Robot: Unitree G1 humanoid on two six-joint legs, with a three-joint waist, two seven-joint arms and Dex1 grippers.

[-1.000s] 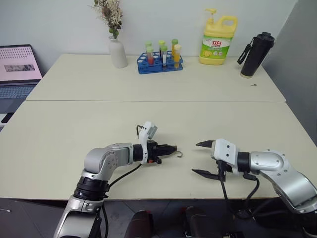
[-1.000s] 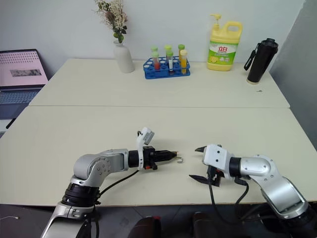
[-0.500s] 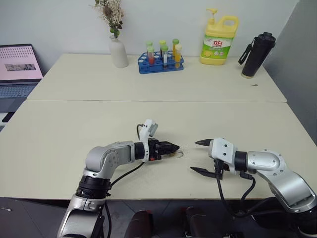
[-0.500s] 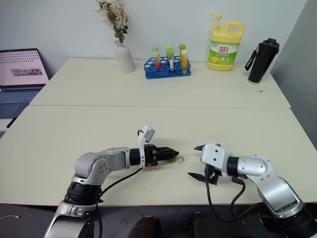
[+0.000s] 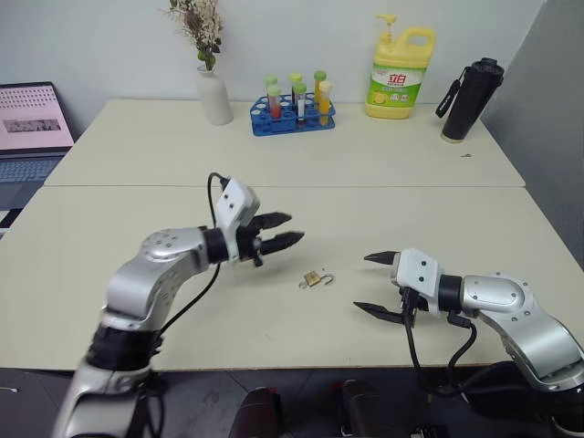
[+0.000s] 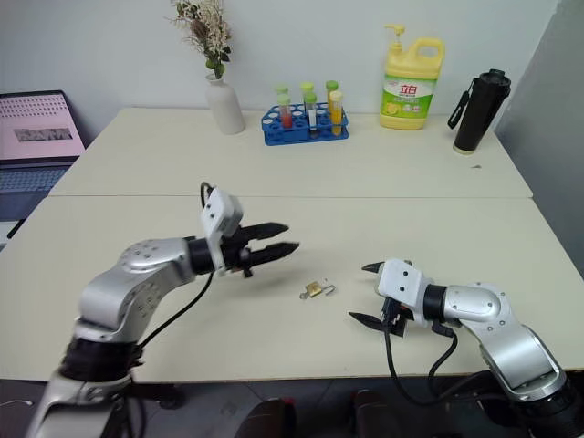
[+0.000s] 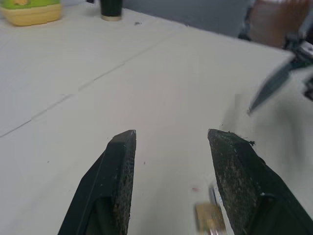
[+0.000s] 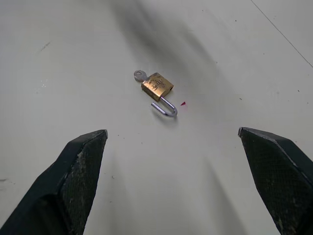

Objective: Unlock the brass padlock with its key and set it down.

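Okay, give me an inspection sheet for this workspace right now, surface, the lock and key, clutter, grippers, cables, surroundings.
Surface: pale table, two tops butted with a seam across; a tiny red speck by the lock.
Job's things: brass padlock lies flat on the table between the arms, shackle swung open; key sticks out of its body.
Clutter: along the far edge, white vase with dried flowers, blue tube rack, yellow detergent bottle, black flask.
Grippers: left gripper open, raised above the table, empty; right gripper open wide, low, facing the lock, empty.
Cables: black leads loop along both forearms.
Surroundings: laptop at the left, lit; white wall behind.
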